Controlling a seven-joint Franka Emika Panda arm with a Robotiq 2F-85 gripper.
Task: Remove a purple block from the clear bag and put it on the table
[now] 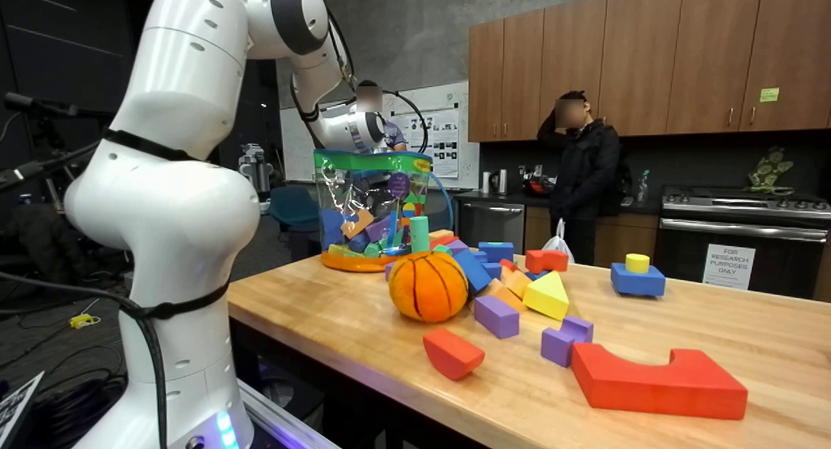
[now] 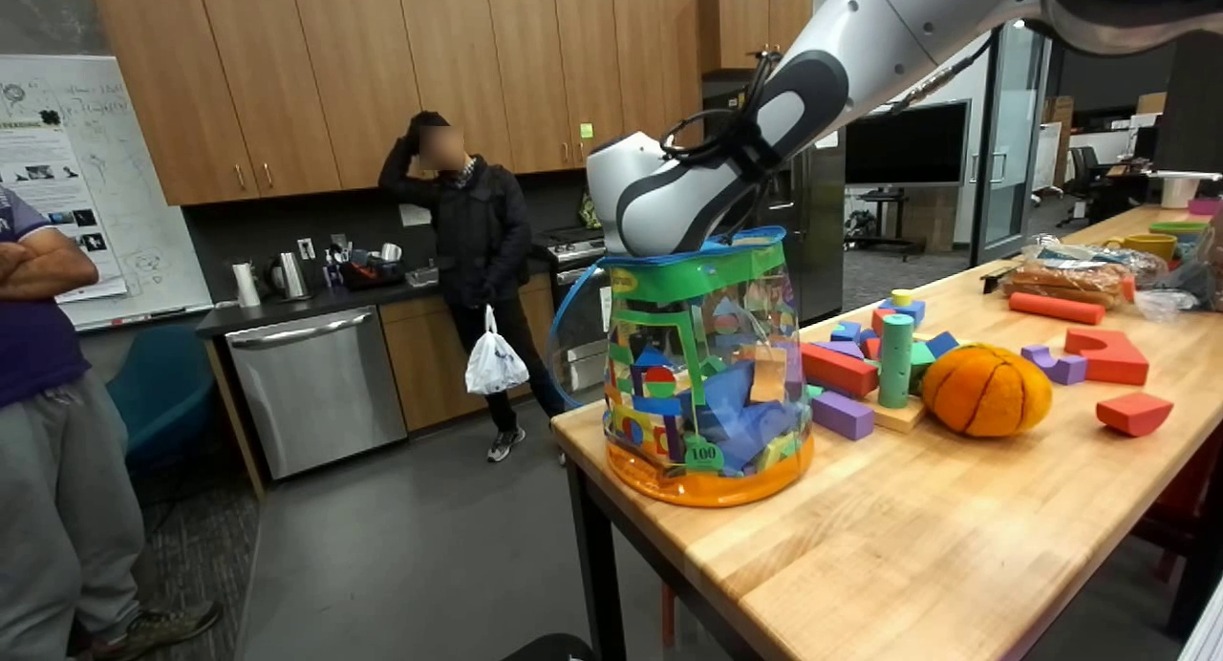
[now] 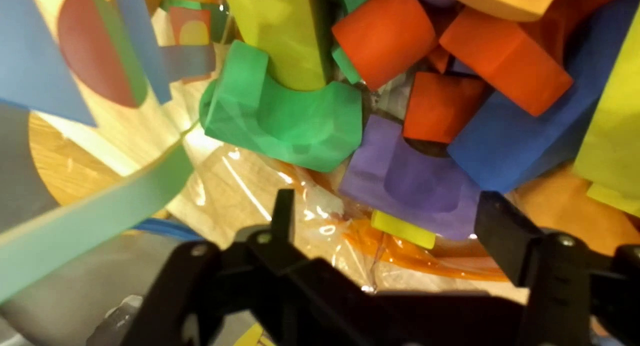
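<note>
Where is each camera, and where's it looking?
Exterior view: beside the arm, base showing, looking across the table toward cabinets.
Exterior view: at the table's end, facing the clear bag; the arm shows without its base.
Wrist view: on the arm, peering down into the bag; the open pincer shows.
Both exterior views share the cabinets, bag and orange ball.

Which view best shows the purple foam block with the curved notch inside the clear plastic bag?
The wrist view: the purple notched foam block shows nearly whole, its notch plain, beyond the open black gripper. Through the clear plastic bag, both exterior views show jumbled coloured blocks; I can't single it out in either.
</note>
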